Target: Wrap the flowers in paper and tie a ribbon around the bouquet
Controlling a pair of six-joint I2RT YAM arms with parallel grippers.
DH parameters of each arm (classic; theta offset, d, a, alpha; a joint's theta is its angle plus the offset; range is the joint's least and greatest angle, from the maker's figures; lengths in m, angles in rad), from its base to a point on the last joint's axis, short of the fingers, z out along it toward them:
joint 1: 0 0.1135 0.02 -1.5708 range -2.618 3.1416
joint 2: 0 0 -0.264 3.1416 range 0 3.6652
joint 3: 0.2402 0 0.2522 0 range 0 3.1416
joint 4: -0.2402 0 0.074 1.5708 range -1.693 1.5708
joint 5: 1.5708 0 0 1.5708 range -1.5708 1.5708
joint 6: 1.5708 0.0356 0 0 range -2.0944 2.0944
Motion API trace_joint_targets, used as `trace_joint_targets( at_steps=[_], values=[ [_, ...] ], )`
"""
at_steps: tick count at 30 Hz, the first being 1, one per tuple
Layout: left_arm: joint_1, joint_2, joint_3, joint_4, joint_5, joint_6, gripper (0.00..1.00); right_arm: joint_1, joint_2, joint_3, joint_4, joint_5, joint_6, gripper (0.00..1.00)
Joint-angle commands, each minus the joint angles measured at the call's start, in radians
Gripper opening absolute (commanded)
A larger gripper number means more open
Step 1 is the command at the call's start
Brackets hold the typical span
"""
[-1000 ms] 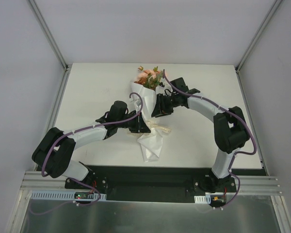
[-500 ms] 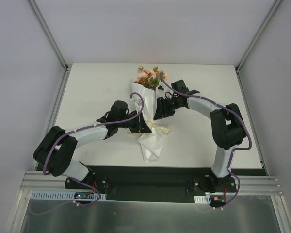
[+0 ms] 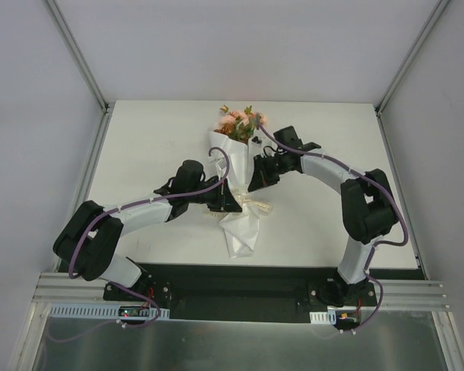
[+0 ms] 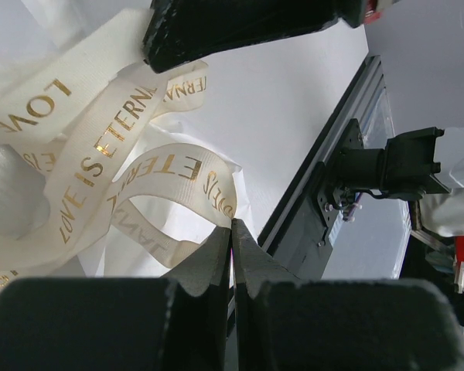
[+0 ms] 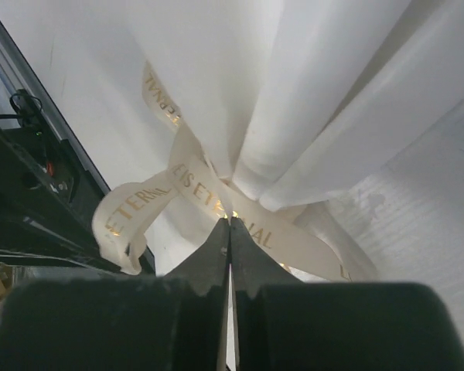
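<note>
My left pincer nips a ribbon loop at its tips. The right pincer nips ribbon too. I'd pull apart evenly and gently.

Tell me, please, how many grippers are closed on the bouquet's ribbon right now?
2. The left gripper pinches a ribbon loop just below the bouquet's waist; the right gripper pinches it at the waist, from the right. No others in view.

Paper hides the stems of the flowers; the ribbon runs off the left wrist view.
</note>
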Motion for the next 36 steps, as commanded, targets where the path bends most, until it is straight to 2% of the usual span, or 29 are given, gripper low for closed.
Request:
trace_joint_targets(
  at_steps=[1, 4, 8, 16, 18, 22, 24, 25, 27, 31, 35, 36],
  values=[
    [0.012, -0.027, -0.005, 0.033, 0.001, 0.01, 0.01, 0.039, -0.058, 0.115, -0.086, -0.005, 0.014, 0.0],
    [0.011, -0.045, -0.024, 0.034, -0.03, 0.025, 0.01, 0.107, 0.007, 0.167, -0.073, -0.072, 0.046, 0.0],
    [0.011, -0.078, -0.05, 0.051, -0.044, 0.039, 0.01, 0.205, 0.099, 0.231, -0.065, -0.089, 0.109, 0.0],
    [0.008, -0.101, -0.093, 0.068, -0.05, 0.053, 0.01, 0.254, 0.246, 0.356, -0.22, -0.097, 0.069, 0.01],
    [0.005, -0.099, -0.094, 0.077, -0.051, 0.051, 0.01, 0.25, 0.242, 0.368, -0.243, -0.082, 0.06, 0.07],
    [0.006, -0.104, -0.096, 0.088, -0.045, 0.053, 0.01, 0.222, 0.2, 0.379, -0.222, -0.082, 0.089, 0.39],
    [0.006, -0.102, -0.096, 0.09, -0.042, 0.054, 0.01, 0.208, 0.182, 0.393, -0.217, -0.086, 0.104, 0.48],
    [0.006, -0.102, -0.096, 0.087, -0.039, 0.054, 0.01, 0.205, 0.161, 0.399, -0.217, -0.077, 0.118, 0.55],
    [0.006, -0.098, -0.096, 0.087, -0.035, 0.05, 0.0, 0.184, 0.137, 0.399, -0.212, -0.077, 0.131, 0.6],
    [0.008, -0.069, -0.07, 0.065, -0.024, 0.021, 0.0, 0.119, 0.045, 0.342, -0.2, -0.01, 0.179, 0.62],
    [0.009, -0.003, 0.028, -0.042, -0.004, -0.024, 0.0, 0.027, -0.152, 0.159, -0.145, 0.123, 0.212, 0.65],
    [0.009, 0.011, 0.089, -0.121, -0.002, -0.024, 0.0, 0.027, -0.185, 0.125, -0.137, 0.163, 0.188, 0.67]
  ],
)
